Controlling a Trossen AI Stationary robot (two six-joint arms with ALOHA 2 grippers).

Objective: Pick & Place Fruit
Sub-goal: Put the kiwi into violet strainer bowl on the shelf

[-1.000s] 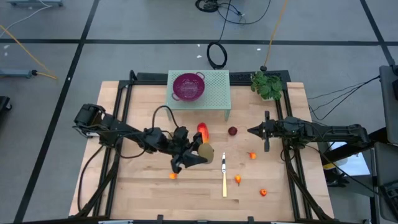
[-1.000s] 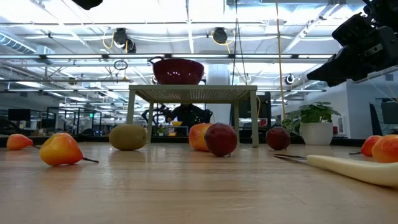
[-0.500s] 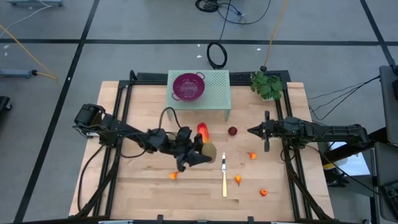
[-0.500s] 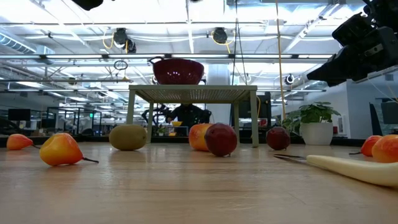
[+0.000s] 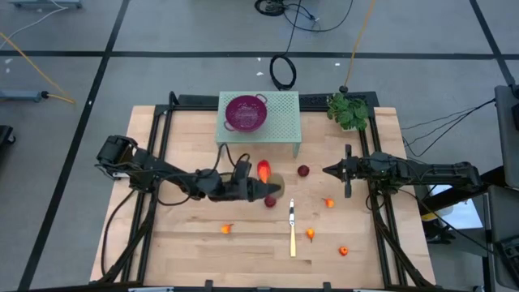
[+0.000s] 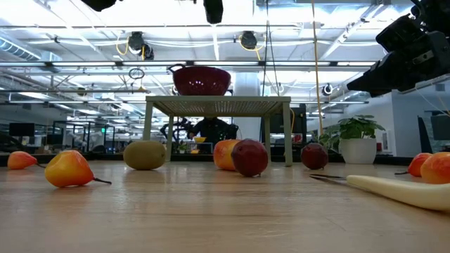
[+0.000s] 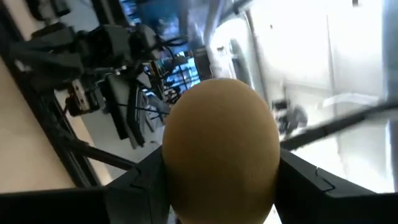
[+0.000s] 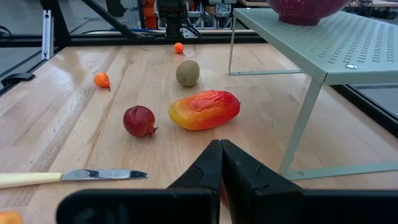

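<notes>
Bright, even light falls from ceiling lamps (image 6: 244,40) that show as glaring strips in the low view. On the worktop (image 5: 186,243) shadows stay short and soft, and the wood near the knife (image 8: 74,177) carries a pale sheen. The left wrist view is badly blurred: a brown oval fruit (image 7: 221,146) fills it out of focus, with washed-out white glare behind. The low view's near worktop is soft.

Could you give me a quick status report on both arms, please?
Left gripper holding brown-green oval fruit, raised above the table. Right gripper shut, empty, waiting at right. Green rack ahead, purple colander on it.
</notes>
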